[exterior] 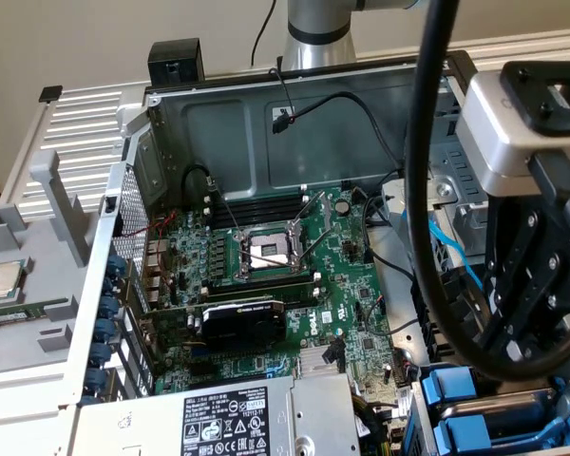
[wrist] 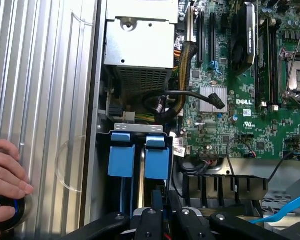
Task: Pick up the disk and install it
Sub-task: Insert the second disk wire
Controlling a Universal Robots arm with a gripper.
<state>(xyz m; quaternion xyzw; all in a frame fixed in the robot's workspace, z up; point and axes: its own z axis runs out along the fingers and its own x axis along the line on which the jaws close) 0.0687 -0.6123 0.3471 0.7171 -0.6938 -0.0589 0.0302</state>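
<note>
hidden: gripper (wrist: 162, 212) fingertips in drive bay | cropped: hand (wrist: 7, 185)

Two carriers (wrist: 140, 157) sit side by side beside the motherboard (wrist: 240, 100).

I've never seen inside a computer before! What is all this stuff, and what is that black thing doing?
This is an open grey metal computer case with a green circuit board inside. The black robot gripper is the hand of a robot arm. One picture looks in from beside the case; the other comes from a camera on the robot's wrist, looking down past its fingers. There the gripper is nearly shut, just above two blue plastic carrier frames standing side by side in their slot. Whether it grips anything I cannot tell. A person's hand rests on the ribbed silver table.
</note>
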